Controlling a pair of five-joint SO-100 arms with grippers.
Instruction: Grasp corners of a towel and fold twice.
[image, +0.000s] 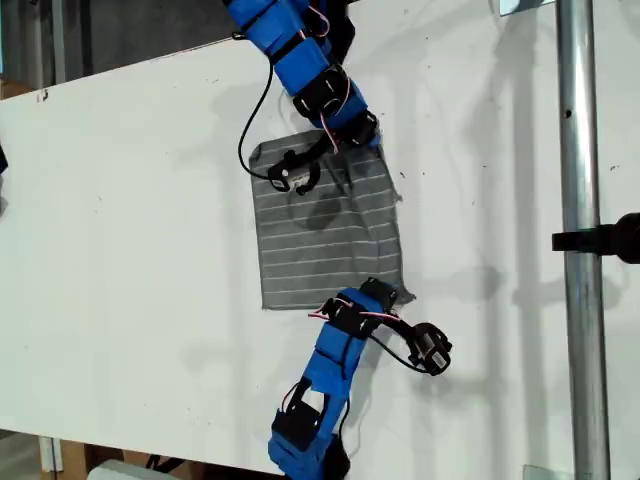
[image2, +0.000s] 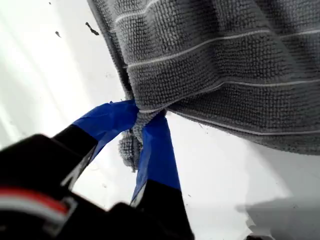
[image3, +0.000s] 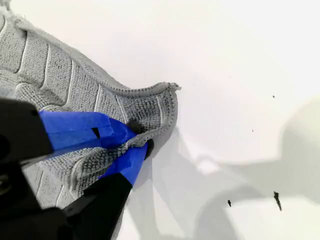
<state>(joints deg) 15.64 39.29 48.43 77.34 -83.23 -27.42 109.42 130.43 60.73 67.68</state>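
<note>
The towel (image2: 220, 60) is nubbly looped cloth, the table (image: 120, 250) smooth matt white, the pole (image: 580, 150) glossy metal.

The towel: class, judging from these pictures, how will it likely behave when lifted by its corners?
Probably floppy: the towel bunches and creases where my first claw pinches it. Likely to sag in the middle, since my second claw grips only a corner and the rest lies slack on the table. Its looped pile looks grippy, so slipping seems unlikely.
</note>
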